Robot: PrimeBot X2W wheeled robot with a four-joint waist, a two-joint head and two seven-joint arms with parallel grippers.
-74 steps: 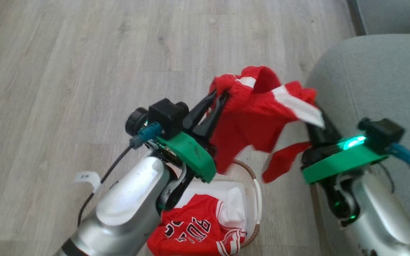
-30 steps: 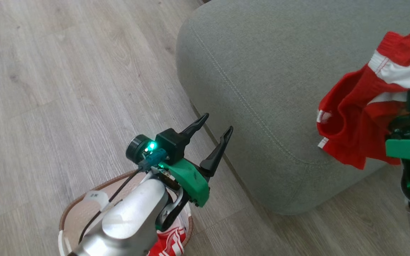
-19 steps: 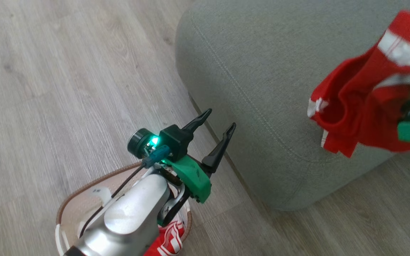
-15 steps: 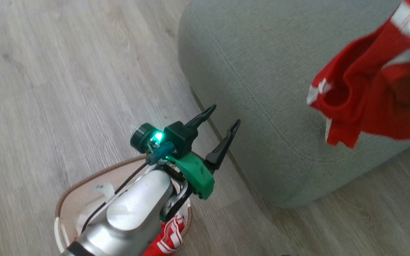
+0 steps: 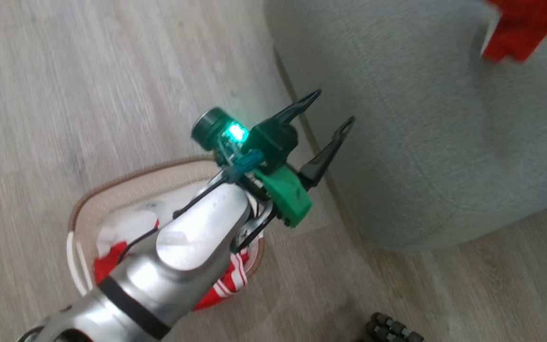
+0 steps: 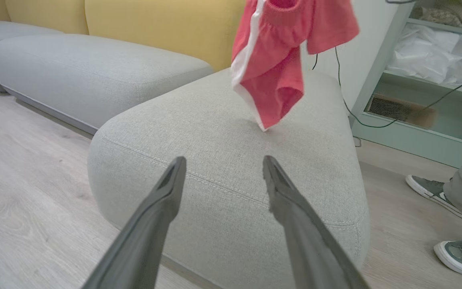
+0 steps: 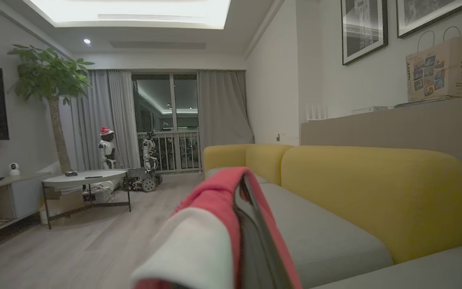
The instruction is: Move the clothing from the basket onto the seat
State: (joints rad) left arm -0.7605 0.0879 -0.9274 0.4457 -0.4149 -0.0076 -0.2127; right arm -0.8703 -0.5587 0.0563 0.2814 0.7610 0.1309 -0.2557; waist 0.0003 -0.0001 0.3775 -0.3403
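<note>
Red shorts (image 6: 273, 60) w/ a white side stripe hang from above, over the grey-green seat (image 6: 223, 120). Seen from the left wrist, their lowest corner comes down close to the cushion top, but contact can't be told. In the head view just a blurred red scrap of them shows at the top right, above the seat.

Right tool (image 7: 244, 188): clamped shut on the shorts, red-and-white cloth draped over its dark finger in the right wrist view, w/ a yellow backrest (image 7: 371, 192) beyond.

Left tool (image 5: 334, 107): fingers spread wide, nothing btwn them, pointing at the seat's rounded front edge, apart from it. The left forearm lies across the basket (image 5: 126, 178), which sits on the pale wood floor (image 5: 88, 95) near the seat's corner.

Jersey (image 5: 228, 285): in the basket, red w/ white stripes, mostly hidden under the arm.

Left wrist view also has a person's grey shoes (image 6: 435, 192) on the floor to the right of the seat, and a pale green shelf unit (image 6: 415, 80) behind it.
</note>
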